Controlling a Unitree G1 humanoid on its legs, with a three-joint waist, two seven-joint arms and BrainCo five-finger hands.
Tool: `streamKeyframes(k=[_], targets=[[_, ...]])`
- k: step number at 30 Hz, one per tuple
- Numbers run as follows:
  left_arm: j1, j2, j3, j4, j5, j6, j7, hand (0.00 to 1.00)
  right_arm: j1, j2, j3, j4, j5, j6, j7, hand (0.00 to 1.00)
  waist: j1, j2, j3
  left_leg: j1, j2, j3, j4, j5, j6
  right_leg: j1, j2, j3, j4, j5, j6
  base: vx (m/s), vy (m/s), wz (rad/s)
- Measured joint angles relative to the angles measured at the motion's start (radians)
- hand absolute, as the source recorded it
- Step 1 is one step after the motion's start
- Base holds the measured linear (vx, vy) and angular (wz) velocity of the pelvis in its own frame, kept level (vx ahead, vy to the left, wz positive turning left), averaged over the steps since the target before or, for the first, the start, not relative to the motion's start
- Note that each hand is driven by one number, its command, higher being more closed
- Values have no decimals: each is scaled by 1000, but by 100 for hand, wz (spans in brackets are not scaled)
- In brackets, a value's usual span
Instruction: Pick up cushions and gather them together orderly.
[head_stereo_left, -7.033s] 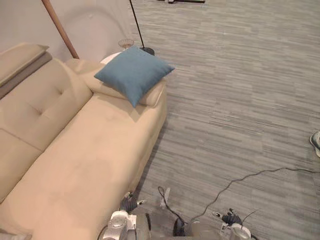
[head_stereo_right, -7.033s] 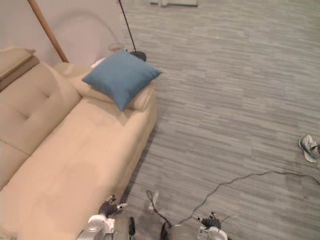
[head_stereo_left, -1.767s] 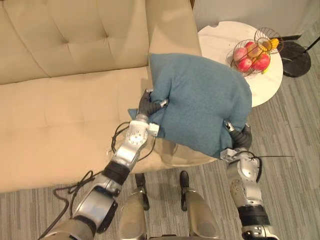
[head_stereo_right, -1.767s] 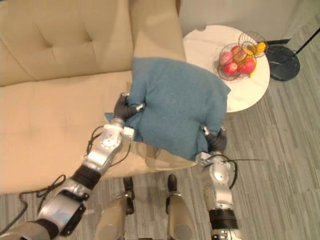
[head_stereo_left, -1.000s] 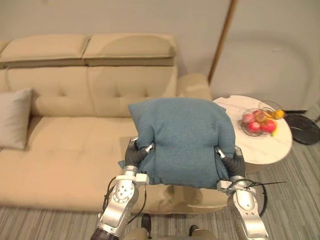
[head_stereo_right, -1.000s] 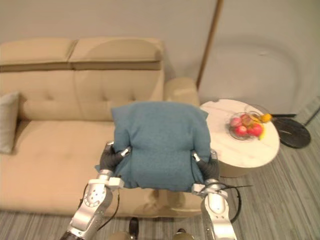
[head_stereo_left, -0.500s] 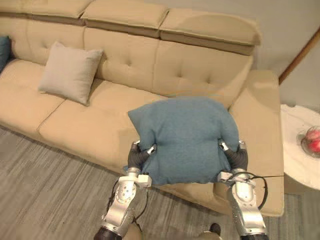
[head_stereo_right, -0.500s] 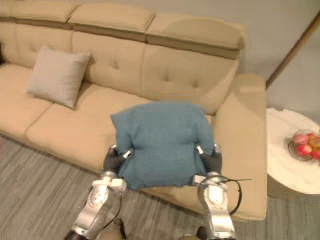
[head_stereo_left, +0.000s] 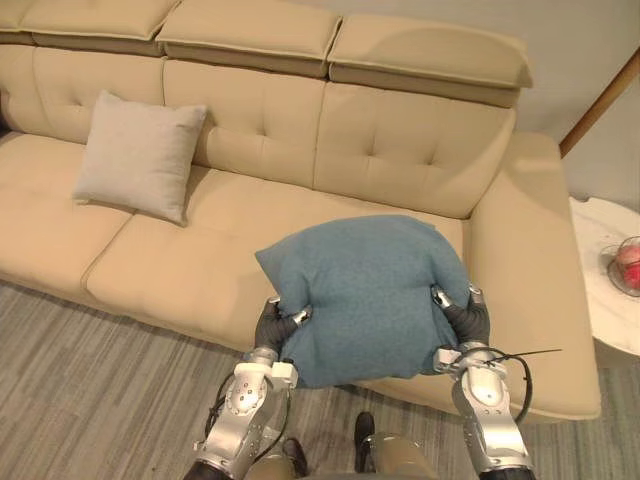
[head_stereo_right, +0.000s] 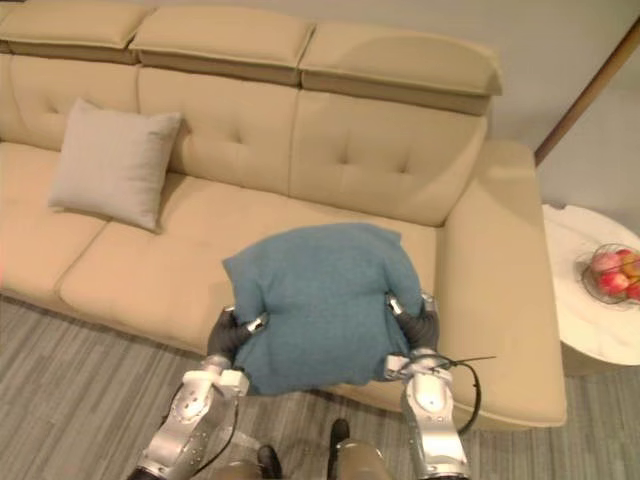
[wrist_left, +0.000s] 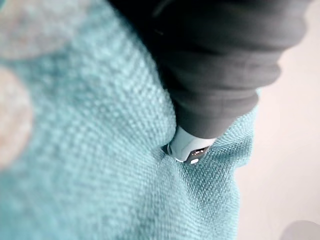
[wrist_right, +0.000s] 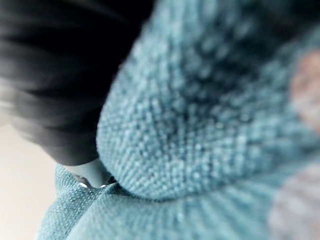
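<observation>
Nearest, the left hand (head_stereo_left: 272, 325) and the right hand (head_stereo_left: 468, 322) hold the blue cushion (head_stereo_left: 365, 295) between them, one on each side. It is lifted over the near edge of the beige sofa (head_stereo_left: 400, 140). The fingers of both hands are closed on the cloth. In the left wrist view a silver finger (wrist_left: 189, 149) is dug into the weave beside the dark cover. In the right wrist view another (wrist_right: 92, 172) is pressed into a fold. In the eye views a thumb lies on the cushion's upper face at each side, and the fabric bulges between the two grips.

The cushion covers part of the seat front and the right-hand seat behind it. Grey striped floor (head_stereo_left: 90, 400) runs along the sofa's near side on the left.

Further back and well to the left, a beige cushion (head_stereo_left: 135, 155) stands tilted on the seat. It leans against the tufted backrest, well apart from the blue one.

To the right, past the sofa's arm, is a round white table (head_stereo_right: 580, 335) carrying a wire basket of fruit (head_stereo_right: 612, 272). Behind it a wooden pole (head_stereo_left: 598, 105) slants up against the wall.
</observation>
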Motion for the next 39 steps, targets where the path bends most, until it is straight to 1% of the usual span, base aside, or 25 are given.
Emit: streamKeyframes(k=[1,2,3,4,5,6,7,9,10,11,12,13,14,15,16,18,23,26,27,28,32,36,37,38,39], targets=[[0,-6,0,7,0,0,-3,100,5,-1,0,0,0,0,0,100,-3,0,6,9,6,-1,31,2,0,-3,-3,-1,57,-13,1,160,-86,27],[11,-7,4,12,0,2,-13,100,25,12,1,-16,1,1,1,100,1,-17,24,-11,32,4,215,-1,1,25,4,38,62,-53,11,125,-104,35],[25,-5,9,0,0,2,-19,100,46,20,2,-44,1,2,1,100,2,-35,22,-38,36,8,313,-1,2,59,-4,47,2,-29,9,57,-121,36],[42,-22,11,-10,0,1,-23,100,77,14,2,-98,1,2,1,100,7,-28,24,-89,73,6,462,-2,7,101,1,36,-14,-58,-1,167,-44,-1],[73,-47,11,-24,0,1,-29,100,103,5,1,-163,1,1,2,100,35,-2,19,-156,136,10,615,-14,15,139,28,44,-38,-62,-8,155,-17,-15],[81,-51,11,-30,0,1,-33,100,107,5,1,-177,1,1,2,100,40,-1,17,-168,146,10,631,-22,11,148,30,48,-44,-62,-9,343,36,-31],[94,-55,11,-52,0,1,-36,100,109,7,1,-212,0,1,2,100,47,-5,19,-185,155,3,622,-42,11,177,22,61,-61,-62,-9,226,37,-24],[95,-56,12,-65,0,-2,-38,100,101,7,0,-223,0,-8,2,100,53,-9,18,-194,133,-27,506,-51,6,194,2,75,-69,-62,-8,245,104,-21],[94,-56,12,-74,0,-3,-38,100,96,7,-1,-223,0,-8,0,100,54,-10,19,-194,99,-67,387,-50,6,200,-13,93,-69,-62,-8,248,237,-24],[92,-54,12,-74,1,-3,-38,100,92,6,-2,-217,-1,-8,-1,100,56,-9,19,-184,45,-143,216,-22,-1,205,-29,112,-68,-63,0,202,212,-28],[92,-53,12,-74,1,-2,-38,100,89,6,-2,-210,-1,-8,-2,100,57,-7,17,-170,28,-173,148,10,-3,206,-31,120,-67,-66,10,220,297,-56],[99,-50,12,-74,1,-3,-38,100,80,1,-1,-192,-3,-8,-2,100,68,10,7,-124,10,-248,7,144,-48,216,-24,160,-68,-85,59,221,280,-45],[90,-24,13,-69,1,2,-37,100,68,23,-1,-151,-4,-5,-1,100,65,-37,4,-111,-25,-234,6,145,-41,228,-63,183,-85,-98,87,240,314,-40],[89,-19,13,-71,1,1,-37,100,68,28,-2,-147,-4,-5,-1,100,64,-44,3,-110,-31,-232,6,143,-37,227,-71,187,-86,-95,92,150,201,-7],[90,-9,13,-72,1,0,-37,100,68,44,-1,-141,-7,-5,-1,100,63,-58,-1,-108,-46,-219,6,133,-22,229,-87,202,-98,-86,100,93,153,-10],[96,0,13,-72,1,0,-37,100,66,52,1,-141,-28,-5,0,100,64,-62,-2,-101,-57,-204,5,128,-14,228,-99,212,-102,-69,107,90,165,-20],[102,16,13,-73,18,-2,-37,100,64,49,7,-119,-43,-5,2,100,67,-67,-6,-70,-65,-156,-66,138,-7,210,-114,262,-144,-63,107,-7,54,-36],[98,18,13,-73,29,0,-34,100,57,42,7,-57,-45,-7,-12,100,49,-65,-6,-71,-61,-126,-126,176,-14,173,-111,284,-167,-59,113,-59,-29,-36],[94,17,13,-73,39,0,-32,100,57,41,7,-40,-55,-7,-25,100,36,-61,-5,-76,-56,-120,-154,195,-17,147,-105,291,-168,-55,116,-48,-44,-22],[91,17,13,-73,39,1,-29,100,57,41,7,-35,-72,-7,-32,100,35,-59,-4,-79,-50,-105,-172,205,-20,126,-97,308,-166,-50,114,-52,-63,-44],[22,1,31,-76,57,1,12,100,3,41,13,-36,-118,-6,-78,100,34,-46,5,-157,-21,-58,-209,241,-19,13,-67,353,-168,13,113,-24,-43,-41],[-22,-15,63,-150,74,1,56,100,-52,41,41,-98,-143,-3,-129,100,42,-44,12,-203,-14,-32,-217,251,-12,-59,-62,365,-153,34,121,-36,-5,-20],[-45,-15,71,-174,81,-1,77,100,-64,42,49,-140,-162,-3,-148,100,48,-43,13,-220,-13,-25,-216,253,-10,-86,-62,366,-138,35,122,-45,2,-9],[-92,-18,79,-196,93,-7,99,100,-95,42,50,-188,-172,-3,-170,100,64,-38,19,-240,-10,-23,-216,258,-7,-114,-62,365,-122,35,123,-38,1,-7],[-96,-18,80,-197,94,-7,101,100,-99,42,50,-190,-173,-3,-172,100,64,-38,20,-241,-10,-23,-216,259,-6,-115,-63,365,-122,35,123,-51,3,-1]])
